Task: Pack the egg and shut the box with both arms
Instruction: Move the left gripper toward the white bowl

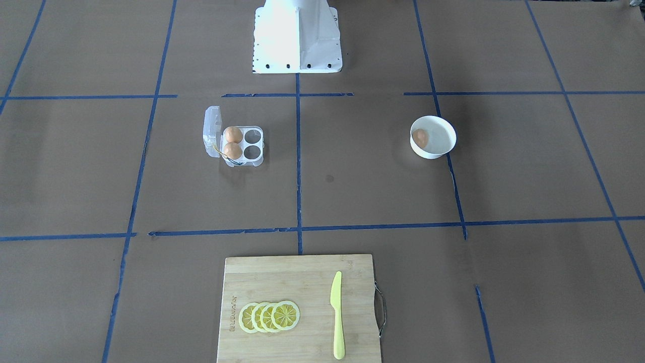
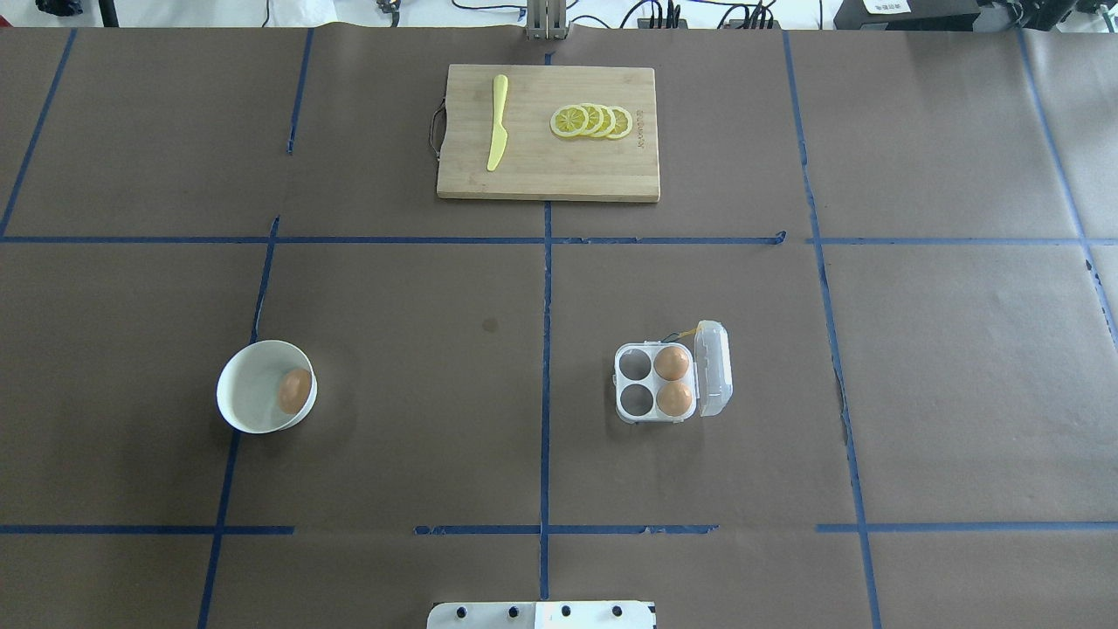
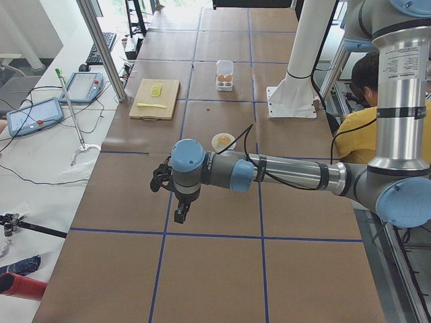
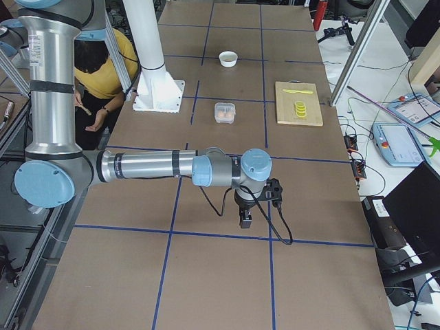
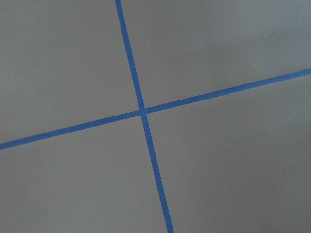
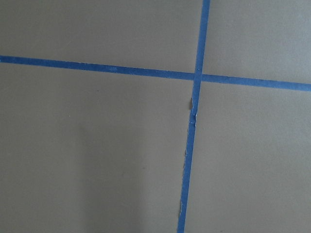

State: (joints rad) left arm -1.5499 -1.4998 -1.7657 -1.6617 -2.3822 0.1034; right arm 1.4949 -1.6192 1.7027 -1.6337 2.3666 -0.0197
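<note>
The clear box lies open on the table, lid swung to its side. Two orange-brown eggs fill the two cups beside the lid; the other two cups are empty. A third egg lies in the white bowl. Box and bowl also show in the front view. My left gripper hangs over bare table far from both. My right gripper hangs likewise at the other end. I cannot tell whether either is open or shut. Both wrist views show only brown paper and blue tape.
A wooden cutting board lies at the far edge, with lemon slices and a yellow knife on it. The robot's white base stands at the near edge. A person in yellow sits beside the base.
</note>
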